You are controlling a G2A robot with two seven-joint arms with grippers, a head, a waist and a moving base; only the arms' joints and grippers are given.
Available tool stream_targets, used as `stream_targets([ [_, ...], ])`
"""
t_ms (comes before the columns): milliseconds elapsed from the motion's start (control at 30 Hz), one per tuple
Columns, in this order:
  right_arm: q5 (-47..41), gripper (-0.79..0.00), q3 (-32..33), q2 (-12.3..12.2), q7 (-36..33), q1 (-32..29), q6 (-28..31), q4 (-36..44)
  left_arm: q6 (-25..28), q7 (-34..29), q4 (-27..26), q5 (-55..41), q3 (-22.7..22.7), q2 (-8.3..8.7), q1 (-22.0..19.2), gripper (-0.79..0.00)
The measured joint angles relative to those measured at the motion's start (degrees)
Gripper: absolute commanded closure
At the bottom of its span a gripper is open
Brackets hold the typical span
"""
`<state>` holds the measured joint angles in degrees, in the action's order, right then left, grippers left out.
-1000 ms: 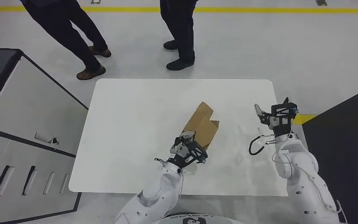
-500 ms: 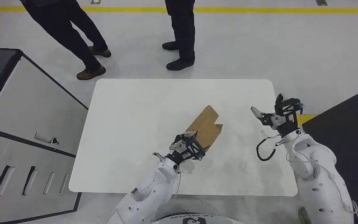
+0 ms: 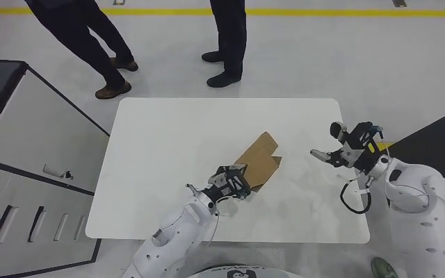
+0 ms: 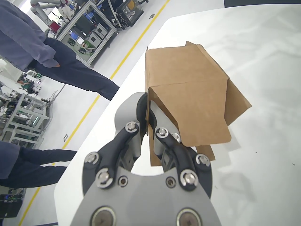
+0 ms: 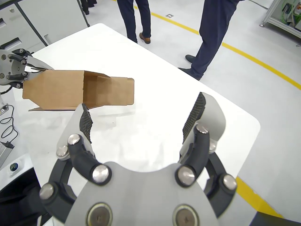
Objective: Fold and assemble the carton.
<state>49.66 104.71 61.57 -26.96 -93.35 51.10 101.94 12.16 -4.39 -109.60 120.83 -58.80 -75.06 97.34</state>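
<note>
Top view, carton (image 3: 261, 158): mid-frame, half-opened.
Left pincer (image 3: 238, 183): pinching carton edge, probably as anchor.
Right pincer (image 3: 325, 142): spread, well apart, facing open end.

My right gripper (image 5: 142, 110) hangs wide open above the white table (image 5: 164, 90); farther off, my left gripper (image 5: 35, 69) pinches 1 end of the brown carton (image 5: 58, 89).

Carton (image 3: 260, 159) end under left claw (image 3: 240, 183)

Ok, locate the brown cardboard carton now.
Top view: the brown cardboard carton is near the middle of the white table, one end held by the left end effector, with the open right end effector apart on the robot's right.
</note>
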Motion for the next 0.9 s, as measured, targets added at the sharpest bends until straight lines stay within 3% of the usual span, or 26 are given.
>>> stream_targets([
  [133,-2.70,-0.785,-2.64,-0.52,-3.88,1.46,3.30,-3.16,4.78,1.08,0.65,-2.76,-0.90,0.35,-1.10,0.000],
  [300,-20.75,-0.785,-7.39,-2.85,-18.20,6.94,6.77,-8.68,12.47,1.56,-0.64,-6.13,-2.88,1.03,-1.78,0.000],
  [533,-40.92,-0.785,-17.58,-10.07,-27.13,11.98,-0.93,-9.69,18.79,3.12,-1.61,-11.11,-4.72,1.75,-2.49,0.000],
  [733,-56.45,-0.785,-25.41,-16.43,-36.32,16.17,-10.07,-9.44,19.86,3.04,-1.68,-13.71,-4.76,2.02,-3.07,0.000],
  [900,-57.79,-0.785,-25.83,-16.76,-36.91,16.39,-10.65,-9.48,18.84,3.34,-1.22,-14.56,-4.47,2.00,-3.23,0.000],
])
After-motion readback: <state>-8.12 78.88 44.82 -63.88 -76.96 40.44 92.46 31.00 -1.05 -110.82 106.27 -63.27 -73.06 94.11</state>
